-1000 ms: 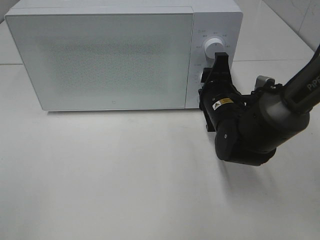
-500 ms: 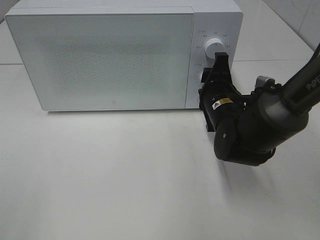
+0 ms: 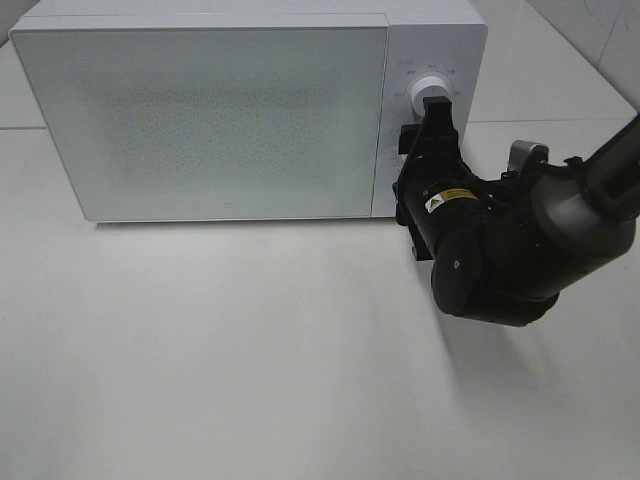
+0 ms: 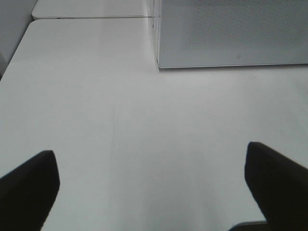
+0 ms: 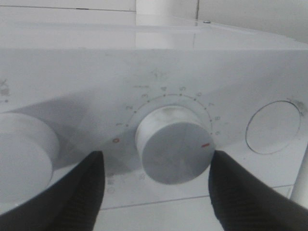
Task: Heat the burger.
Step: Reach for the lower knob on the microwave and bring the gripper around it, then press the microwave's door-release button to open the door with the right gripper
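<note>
The burger is out of view; the white microwave [image 3: 200,110] has its frosted door shut. My right gripper [image 3: 424,130] is at the control panel, just below the upper knob [image 3: 432,88]. In the right wrist view its black fingers [image 5: 72,192] stand on either side of the lower knob [image 5: 174,147], open, with a gap on the left side only. That knob's red mark points away from the orange zero mark. My left gripper [image 4: 154,192] hangs open over bare table in front of the microwave's corner [image 4: 157,62], with nothing between its fingers.
A round button [image 5: 273,127] sits beside the lower knob on the panel, and the upper knob [image 5: 19,159] is on its other side. The white table [image 3: 220,350] stretches in front of the microwave. A tiled wall [image 3: 590,30] rises at the back right.
My right gripper's fingers have spread apart at the lower knob, and the wrist has shifted slightly. The left arm and the microwave door have not moved.
</note>
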You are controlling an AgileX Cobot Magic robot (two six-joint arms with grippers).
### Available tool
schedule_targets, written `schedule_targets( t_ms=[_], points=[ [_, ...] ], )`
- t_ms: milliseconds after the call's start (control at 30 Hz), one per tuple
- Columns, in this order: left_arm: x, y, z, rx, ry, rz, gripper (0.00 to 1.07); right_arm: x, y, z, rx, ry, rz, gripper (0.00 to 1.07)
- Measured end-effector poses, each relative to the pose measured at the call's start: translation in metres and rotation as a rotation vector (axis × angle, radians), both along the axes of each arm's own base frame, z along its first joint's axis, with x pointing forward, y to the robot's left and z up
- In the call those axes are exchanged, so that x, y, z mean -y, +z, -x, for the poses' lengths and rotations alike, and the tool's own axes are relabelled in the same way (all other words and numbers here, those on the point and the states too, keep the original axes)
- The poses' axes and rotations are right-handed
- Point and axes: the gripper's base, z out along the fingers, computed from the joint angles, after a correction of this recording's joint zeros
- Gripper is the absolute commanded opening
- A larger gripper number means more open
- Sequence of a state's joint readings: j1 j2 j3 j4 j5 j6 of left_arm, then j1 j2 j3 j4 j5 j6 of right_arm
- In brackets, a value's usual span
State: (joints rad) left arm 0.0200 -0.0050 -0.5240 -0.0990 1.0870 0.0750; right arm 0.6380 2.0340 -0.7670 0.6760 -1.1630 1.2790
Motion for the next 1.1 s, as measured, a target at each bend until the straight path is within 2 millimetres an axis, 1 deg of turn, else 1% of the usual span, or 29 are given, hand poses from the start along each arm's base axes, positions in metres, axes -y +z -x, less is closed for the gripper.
schedule_targets(
  t_ms=[67, 100, 133, 200, 233, 267, 300, 367, 433, 533, 567, 600, 633, 700, 733, 767, 800, 833, 867, 900, 967, 1067, 1100],
  points=[
    [0.0, 0.0, 0.0, 0.0, 0.0, 0.0, 0.99, 0.002, 0.005, 0.007, 0.013, 0.029, 0.03, 0.69],
    [0.0, 0.0, 0.0, 0.0, 0.0, 0.0, 0.99, 0.002, 0.005, 0.007, 0.013, 0.029, 0.03, 0.69],
    [0.0, 0.0, 0.0, 0.001, 0.0, 0.0, 0.99, 0.002, 0.009, 0.013, 0.017, 0.051, 0.063, 0.7],
    [0.0, 0.0, 0.0, 0.001, 0.0, 0.0, 0.99, 0.004, 0.012, 0.016, 0.019, 0.062, 0.088, 0.7],
    [0.0, 0.0, 0.0, 0.001, 0.0, 0.0, 0.99, 0.007, 0.016, 0.021, 0.019, 0.076, 0.134, 0.7],
    [0.0, 0.0, 0.0, 0.001, 0.0, 0.0, 0.99, 0.007, 0.016, 0.021, 0.019, 0.076, 0.134, 0.7],
    [0.0, 0.0, 0.0, 0.001, 0.0, 0.0, 0.99, 0.011, 0.019, 0.028, -0.002, 0.096, 0.192, 0.7],
    [0.0, 0.0, 0.0, 0.001, 0.0, 0.0, 0.99, 0.013, 0.019, 0.031, -0.022, 0.11, 0.219, 0.7],
    [0.0, 0.0, 0.0, 0.001, 0.0, 0.0, 0.99, 0.018, 0.024, 0.043, -0.08, 0.184, 0.363, 0.7],
    [0.0, 0.0, 0.0, 0.001, 0.0, 0.0, 0.99, 0.019, 0.026, 0.046, -0.098, 0.211, 0.407, 0.7],
    [0.0, 0.0, 0.0, 0.001, 0.0, 0.0, 0.99, 0.019, 0.028, 0.051, -0.138, 0.272, 0.49, 0.7],
    [0.0, 0.0, 0.0, 0.001, 0.0, 0.0, 0.99, 0.019, 0.029, 0.053, -0.155, 0.306, 0.537, 0.7],
    [0.0, 0.0, 0.0, 0.001, 0.0, 0.0, 0.99, 0.019, 0.029, 0.053, -0.155, 0.306, 0.537, 0.7],
    [0.0, 0.0, 0.0, 0.001, 0.0, 0.0, 0.99, 0.023, 0.037, 0.057, -0.183, 0.412, 0.676, 0.7],
    [0.0, 0.0, 0.0, 0.001, 0.0, 0.0, 0.99, 0.023, 0.037, 0.057, -0.183, 0.412, 0.676, 0.7],
    [0.0, 0.0, 0.0, 0.001, 0.0, 0.0, 0.99, 0.027, 0.041, 0.058, -0.197, 0.475, 0.754, 0.7],
    [0.0, 0.0, 0.0, 0.001, 0.0, 0.0, 0.99, 0.027, 0.041, 0.058, -0.197, 0.475, 0.754, 0.7],
    [0.0, 0.0, 0.0, 0.001, 0.0, 0.0, 0.99, 0.031, 0.046, 0.061, -0.208, 0.549, 0.829, 0.7],
    [0.0, 0.0, 0.0, 0.001, 0.0, 0.0, 0.99, 0.033, 0.049, 0.062, -0.207, 0.586, 0.869, 0.7],
    [0.0, 0.0, 0.0, 0.001, 0.0, 0.0, 0.99, 0.033, 0.049, 0.062, -0.207, 0.586, 0.869, 0.7],
    [0.0, 0.0, 0.0, 0.001, 0.0, 0.0, 0.99, 0.046, 0.058, 0.067, -0.219, 0.728, 1.008, 0.7],
    [0.0, 0.0, 0.0, 0.001, 0.0, 0.0, 0.99, 0.05, 0.06, 0.069, -0.232, 0.764, 1.037, 0.7],
    [0.0, 0.0, 0.0, 0.001, 0.0, 0.0, 0.99, 0.057, 0.064, 0.074, -0.255, 0.824, 1.089, 0.7]
  ],
)
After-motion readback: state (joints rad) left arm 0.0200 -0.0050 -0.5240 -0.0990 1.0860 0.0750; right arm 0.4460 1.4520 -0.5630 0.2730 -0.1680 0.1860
